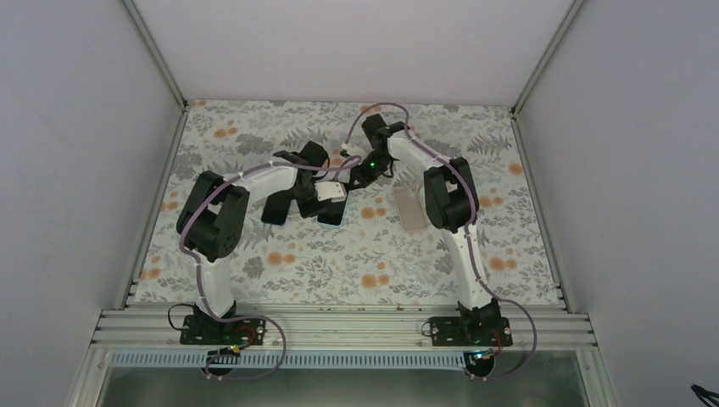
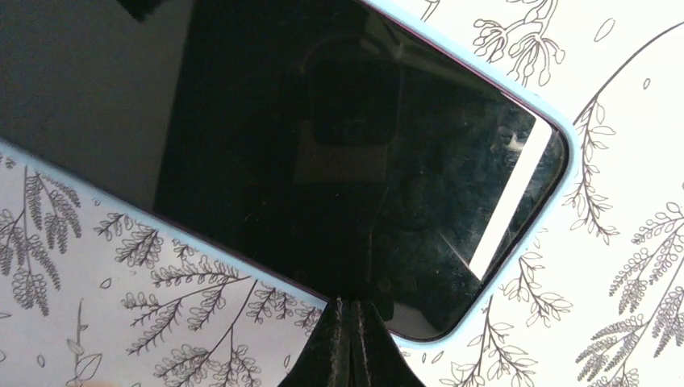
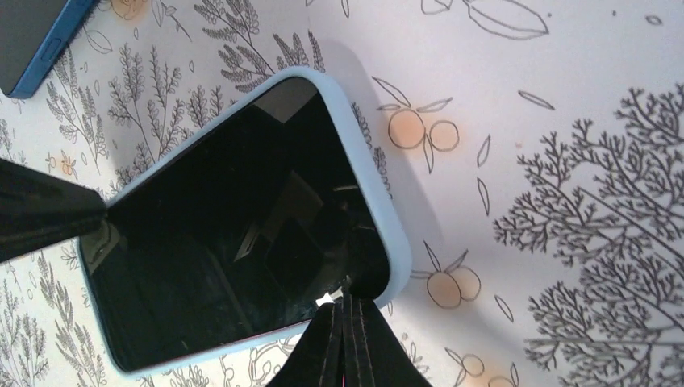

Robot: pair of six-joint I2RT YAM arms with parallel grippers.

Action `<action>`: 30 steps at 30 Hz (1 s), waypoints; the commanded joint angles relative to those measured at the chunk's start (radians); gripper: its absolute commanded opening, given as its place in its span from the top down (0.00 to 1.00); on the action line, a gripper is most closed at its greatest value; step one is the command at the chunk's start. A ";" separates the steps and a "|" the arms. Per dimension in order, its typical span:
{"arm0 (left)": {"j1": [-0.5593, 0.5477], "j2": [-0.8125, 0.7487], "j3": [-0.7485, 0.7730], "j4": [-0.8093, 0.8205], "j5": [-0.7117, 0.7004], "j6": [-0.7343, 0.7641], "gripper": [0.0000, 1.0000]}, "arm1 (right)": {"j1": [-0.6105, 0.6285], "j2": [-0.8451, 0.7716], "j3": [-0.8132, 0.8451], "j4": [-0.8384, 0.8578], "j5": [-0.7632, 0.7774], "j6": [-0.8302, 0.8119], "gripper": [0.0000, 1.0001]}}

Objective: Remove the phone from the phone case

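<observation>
left claw (image 2: pixel 351 343) clenched | right claw (image 3: pixel 347 343) clenched | phone (image 3: pixel 234 242) in phone case (image 3: pixel 397 242) | right-wrist only: blue device (image 3: pixel 28 32)

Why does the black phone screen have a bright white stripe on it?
Left wrist view: that stripe is glare, light bouncing off the glossy phone screen. Right wrist view: the screen mirrors dim shapes above it, and the blue case casts a soft shadow on the tablecloth.

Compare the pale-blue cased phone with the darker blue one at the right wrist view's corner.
The cased phone has a pale-blue rim; the other phone has a deeper blue one. The left claw and right claw, both shut, touch the cased phone's edge; nothing touches the other phone's visible corner. Both lie screen-up, screens dark.
</observation>
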 commanded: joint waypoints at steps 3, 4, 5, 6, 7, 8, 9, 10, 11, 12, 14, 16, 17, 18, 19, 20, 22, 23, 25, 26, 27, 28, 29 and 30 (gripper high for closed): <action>-0.003 -0.005 -0.049 0.059 -0.043 -0.021 0.98 | 0.019 0.037 0.038 -0.026 -0.022 0.002 0.96; -0.003 -0.012 -0.056 0.066 -0.045 -0.022 0.98 | 0.018 0.034 0.033 -0.022 -0.020 0.002 0.96; -0.003 -0.019 -0.062 0.073 -0.043 -0.024 0.98 | 0.020 0.034 0.029 -0.018 -0.020 0.002 0.96; -0.005 -0.022 -0.067 0.076 -0.040 -0.027 0.98 | 0.020 0.034 0.028 -0.018 -0.020 0.002 0.96; -0.005 -0.025 -0.066 0.076 -0.018 -0.029 0.98 | 0.020 0.033 0.028 -0.017 -0.020 0.002 0.96; -0.005 -0.032 -0.065 0.076 0.006 -0.033 0.98 | 0.020 0.034 0.029 -0.015 -0.019 0.002 0.96; -0.005 -0.044 -0.069 0.086 0.026 -0.035 0.98 | 0.020 0.035 0.029 -0.012 -0.019 0.003 0.96; -0.006 -0.056 -0.072 0.097 0.040 -0.036 0.98 | 0.019 0.036 0.028 -0.011 -0.020 0.004 0.96; -0.007 -0.066 -0.070 0.102 0.050 -0.039 0.98 | 0.020 0.041 0.032 -0.012 -0.026 0.004 0.96; -0.009 -0.062 -0.064 0.096 0.054 -0.039 0.98 | 0.024 0.044 0.039 -0.014 -0.027 0.003 0.96; -0.015 -0.038 -0.043 0.067 0.042 -0.039 0.98 | 0.029 0.058 0.060 -0.024 -0.018 0.003 0.96; -0.015 -0.035 -0.037 0.056 0.021 -0.040 0.98 | 0.034 0.072 0.086 -0.039 -0.014 0.003 0.96; -0.016 -0.050 -0.045 0.064 0.006 -0.040 0.98 | 0.036 0.076 0.095 -0.047 -0.011 0.003 0.96; -0.015 -0.070 -0.057 0.075 -0.012 -0.039 0.98 | 0.035 0.074 0.097 -0.050 -0.009 0.001 0.96; -0.013 -0.092 -0.069 0.087 -0.032 -0.039 0.98 | 0.036 0.068 0.085 -0.046 -0.006 0.000 0.96; -0.012 -0.111 -0.080 0.095 -0.050 -0.039 0.98 | 0.036 0.060 0.073 -0.037 -0.004 0.000 0.96; -0.012 -0.133 -0.091 0.098 -0.070 -0.038 0.98 | 0.035 0.046 0.048 -0.019 0.005 0.004 0.96; -0.011 -0.141 -0.097 0.099 -0.072 -0.038 0.98 | 0.036 0.045 0.041 -0.014 0.007 0.007 0.96; -0.011 -0.152 -0.111 0.109 -0.080 -0.042 0.98 | 0.035 0.045 0.037 -0.016 0.009 0.007 0.96; -0.011 -0.157 -0.120 0.115 -0.084 -0.040 0.98 | 0.035 0.045 0.034 -0.018 0.013 0.006 0.96; -0.011 -0.158 -0.131 0.123 -0.092 -0.037 0.98 | 0.036 0.043 0.026 -0.016 0.014 0.006 0.96; -0.011 -0.155 -0.143 0.130 -0.105 -0.034 0.98 | 0.034 0.040 0.018 -0.012 0.020 0.008 0.96; -0.012 -0.145 -0.151 0.138 -0.114 -0.031 0.98 | 0.034 0.035 0.008 -0.004 0.026 0.008 0.96; -0.011 -0.135 -0.163 0.146 -0.121 -0.029 0.98 | 0.033 0.031 0.000 -0.001 0.031 0.008 0.96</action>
